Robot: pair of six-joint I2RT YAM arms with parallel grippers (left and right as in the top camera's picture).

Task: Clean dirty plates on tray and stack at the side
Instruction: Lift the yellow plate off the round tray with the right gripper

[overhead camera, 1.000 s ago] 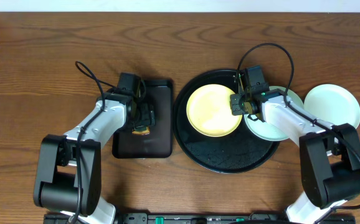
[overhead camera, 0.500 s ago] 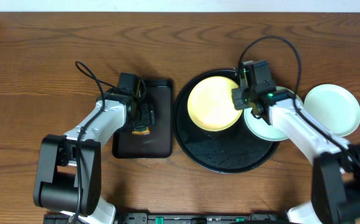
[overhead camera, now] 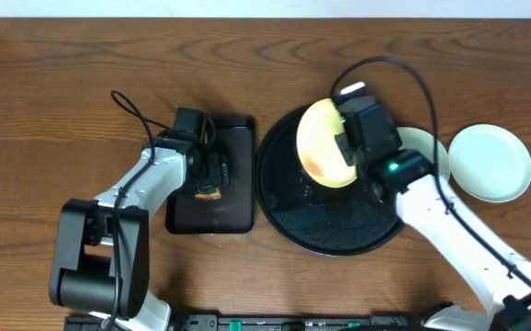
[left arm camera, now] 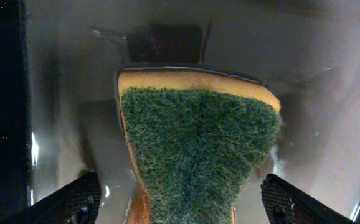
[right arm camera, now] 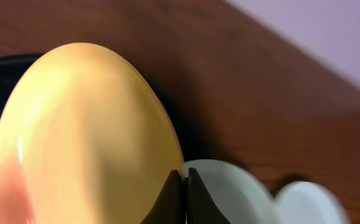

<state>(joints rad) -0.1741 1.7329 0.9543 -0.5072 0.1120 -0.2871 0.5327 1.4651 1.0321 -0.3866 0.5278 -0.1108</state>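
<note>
My right gripper (overhead camera: 344, 147) is shut on the rim of the pale yellow plate (overhead camera: 319, 145), which is tilted steeply on edge above the round black tray (overhead camera: 275, 198). In the right wrist view the fingertips of this gripper (right arm camera: 184, 193) pinch the yellow plate's (right arm camera: 80, 130) edge. A mint plate (overhead camera: 428, 147) lies at the tray's right side, partly under my arm. Another mint plate (overhead camera: 491, 163) rests on the table to the right. My left gripper (left arm camera: 183, 199) stands open astride the green-topped sponge (left arm camera: 195, 149).
The sponge (overhead camera: 209, 191) lies in a small rectangular black tray (overhead camera: 233, 207), left of the round tray. The round tray's floor is wet. Brown wooden table (overhead camera: 63, 92) surrounds everything.
My right gripper has lifted the yellow plate by its rim, tipping it from flat to steeply on edge above the tray. The left arm has not moved.
</note>
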